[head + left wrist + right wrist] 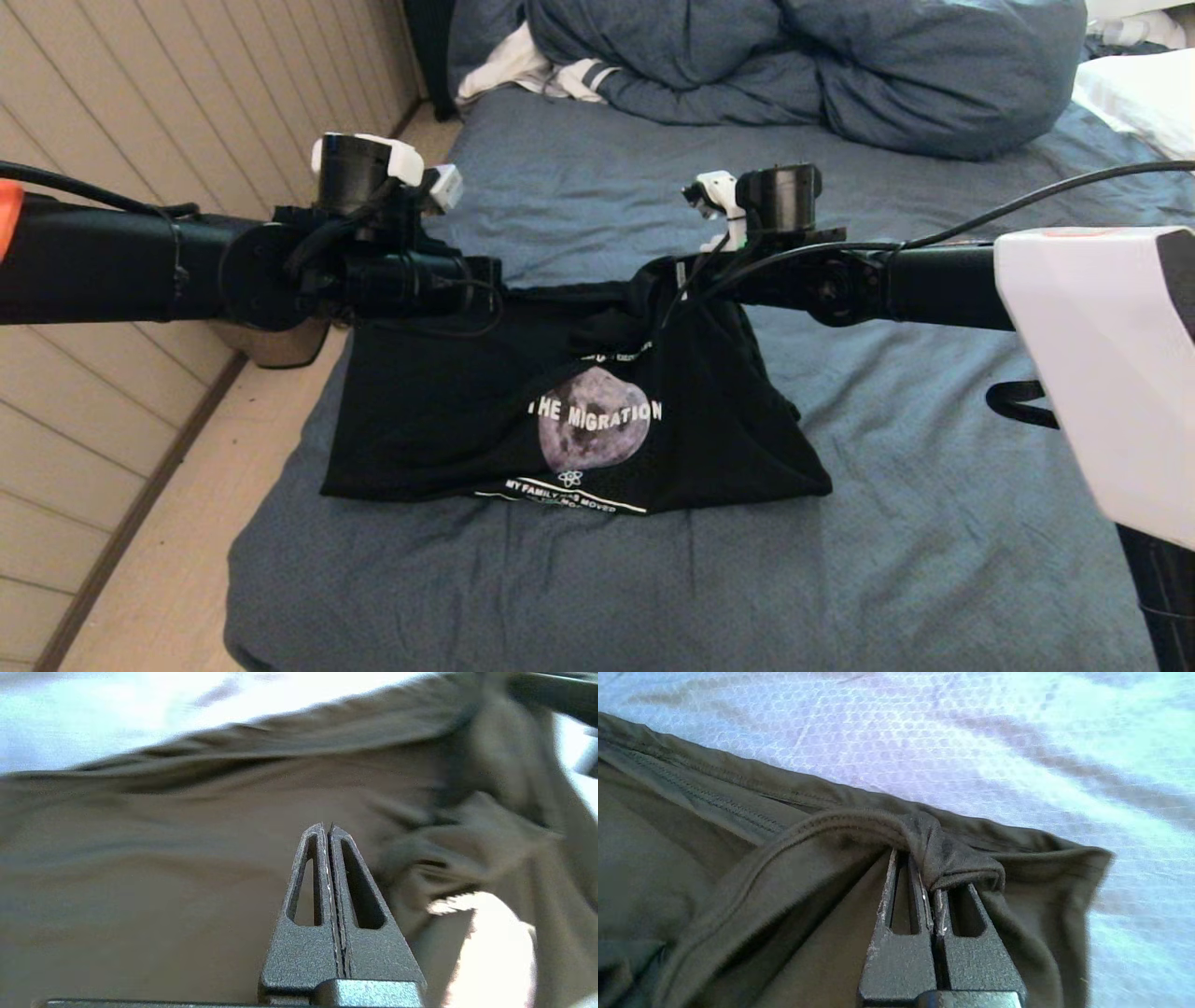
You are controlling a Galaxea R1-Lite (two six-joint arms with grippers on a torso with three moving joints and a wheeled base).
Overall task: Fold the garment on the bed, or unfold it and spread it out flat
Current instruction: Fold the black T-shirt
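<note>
Black garment (523, 420), moon print and "THE MIGRATION" lettering up, lies doubled on the blue-grey bed (934, 560); its far edge is lifted. Left gripper (329, 828) is shut on nothing over the garment and right gripper (927, 877) is clamped on that edge. Arms hide the fold line. Beyond: bunched duvet (794, 65).

I hold both arms stretched inward, wrists level, facing each other. My left gripper (329, 828) is shut tight; my right gripper (924, 858) is pinched together too.
</note>
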